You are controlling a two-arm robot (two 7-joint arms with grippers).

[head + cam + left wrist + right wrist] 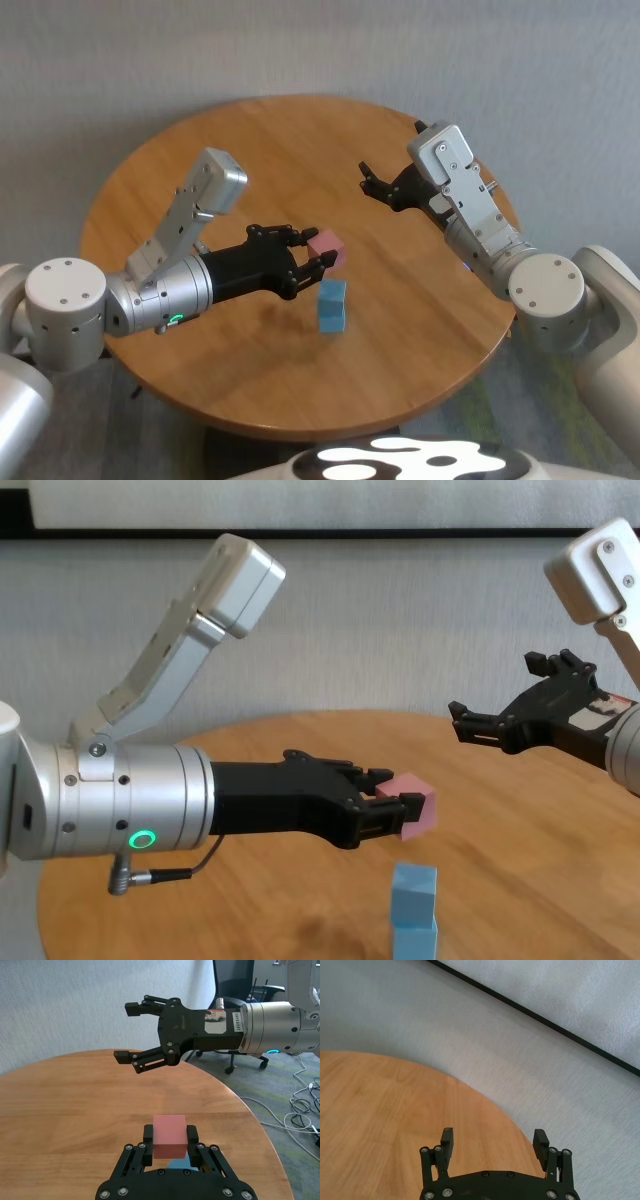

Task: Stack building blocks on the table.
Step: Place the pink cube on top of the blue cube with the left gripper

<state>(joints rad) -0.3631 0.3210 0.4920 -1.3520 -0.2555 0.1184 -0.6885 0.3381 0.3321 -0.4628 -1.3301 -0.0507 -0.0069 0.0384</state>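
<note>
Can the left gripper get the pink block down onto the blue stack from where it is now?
Probably yes. The left gripper holds the pink block in the air just above and beside the blue stack; the stack's top is bare, and the right gripper hangs well clear.

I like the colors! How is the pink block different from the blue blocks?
The pink block is held in the air by the left hand; the blue blocks sit on the table. It is alone and tilted; they are stacked, two high. All look like same-size cubes.
</note>
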